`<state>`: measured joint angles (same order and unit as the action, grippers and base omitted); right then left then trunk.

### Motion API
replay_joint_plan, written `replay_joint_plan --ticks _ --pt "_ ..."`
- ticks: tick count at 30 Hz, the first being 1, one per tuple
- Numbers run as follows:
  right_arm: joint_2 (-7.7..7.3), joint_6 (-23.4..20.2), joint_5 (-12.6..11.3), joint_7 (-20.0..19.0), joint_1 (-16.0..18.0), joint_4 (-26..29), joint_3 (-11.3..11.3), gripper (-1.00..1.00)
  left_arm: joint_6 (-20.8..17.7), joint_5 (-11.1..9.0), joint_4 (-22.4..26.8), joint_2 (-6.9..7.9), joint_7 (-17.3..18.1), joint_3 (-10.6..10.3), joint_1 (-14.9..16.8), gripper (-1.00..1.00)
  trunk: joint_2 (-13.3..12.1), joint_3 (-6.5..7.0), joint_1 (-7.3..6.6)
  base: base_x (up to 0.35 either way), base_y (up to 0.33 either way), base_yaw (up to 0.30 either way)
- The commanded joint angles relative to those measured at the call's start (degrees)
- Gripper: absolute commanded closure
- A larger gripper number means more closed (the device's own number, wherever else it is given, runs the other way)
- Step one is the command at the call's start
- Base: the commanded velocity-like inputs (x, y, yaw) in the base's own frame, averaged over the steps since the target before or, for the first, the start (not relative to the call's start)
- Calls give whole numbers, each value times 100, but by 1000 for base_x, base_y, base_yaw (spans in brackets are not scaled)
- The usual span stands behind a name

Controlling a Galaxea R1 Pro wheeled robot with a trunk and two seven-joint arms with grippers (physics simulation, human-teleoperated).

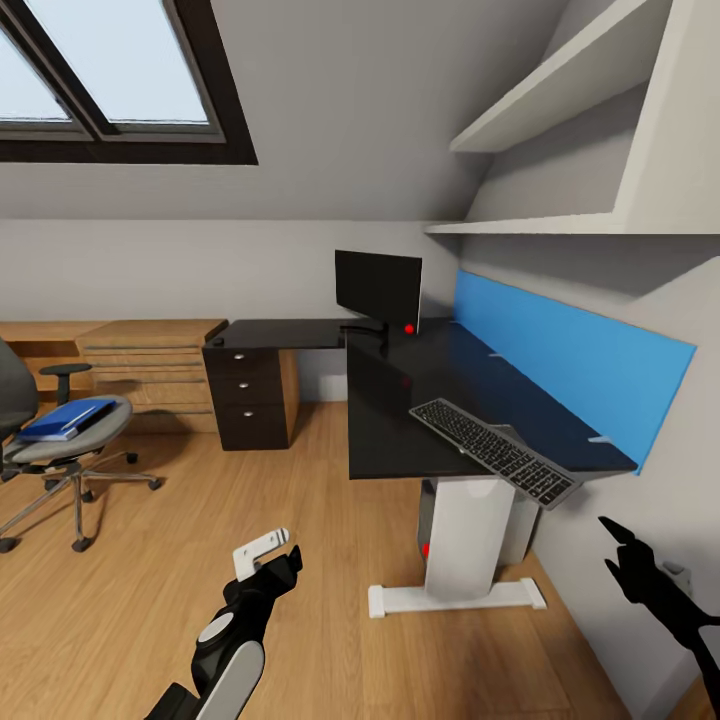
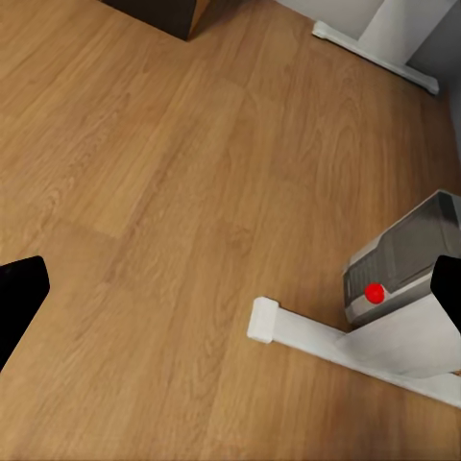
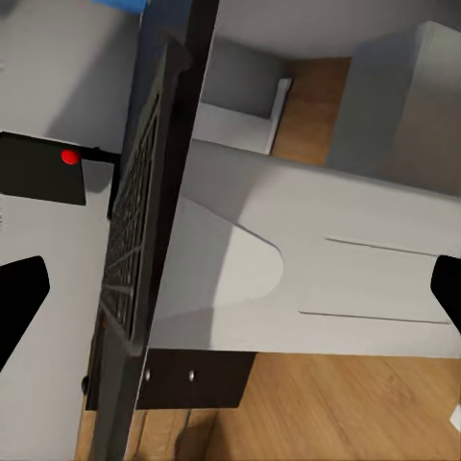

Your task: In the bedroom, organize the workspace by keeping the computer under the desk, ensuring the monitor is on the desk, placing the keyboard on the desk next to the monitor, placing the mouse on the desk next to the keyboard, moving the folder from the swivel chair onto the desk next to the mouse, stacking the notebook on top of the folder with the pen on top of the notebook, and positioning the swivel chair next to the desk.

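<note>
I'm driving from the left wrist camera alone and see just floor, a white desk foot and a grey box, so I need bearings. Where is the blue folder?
Observer: The folder lies on the seat of the swivel chair, at the head view's left, well apart from the desk.
Operator: Is the keyboard on the desk?
Observer: Yes. The keyboard lies slantwise on the desk's near end, and one end seems to stick out past the edge.
Operator: And the monitor?
Observer: The monitor stands upright at the desk's far corner.
</note>
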<state>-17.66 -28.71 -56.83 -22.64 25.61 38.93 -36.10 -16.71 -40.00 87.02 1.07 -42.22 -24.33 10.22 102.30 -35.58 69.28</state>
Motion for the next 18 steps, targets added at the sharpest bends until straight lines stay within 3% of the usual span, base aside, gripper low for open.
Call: replay_joint_plan --ticks 1,8,12,18 --pt "7 -56 -34 -8 6 50 -17 -100 -17 -25 8 6 -36 -15 6 -100 3 -6 -1 0 0 0" --pt "13 -254 -62 24 25 180 -4 -100 -20 -46 -40 15 -11 -13 6 -100 3 -6 -1 0 0 0" --pt "7 -500 -80 228 40 169 -2 -100 -16 -43 -105 16 2 -14 6 -100 3 -6 -1 25 0 0" --pt "0 -725 -355 274 41 168 -2 -100 -16 -43 -110 16 3 -19 6 -100 3 -6 -1 224 0 0"
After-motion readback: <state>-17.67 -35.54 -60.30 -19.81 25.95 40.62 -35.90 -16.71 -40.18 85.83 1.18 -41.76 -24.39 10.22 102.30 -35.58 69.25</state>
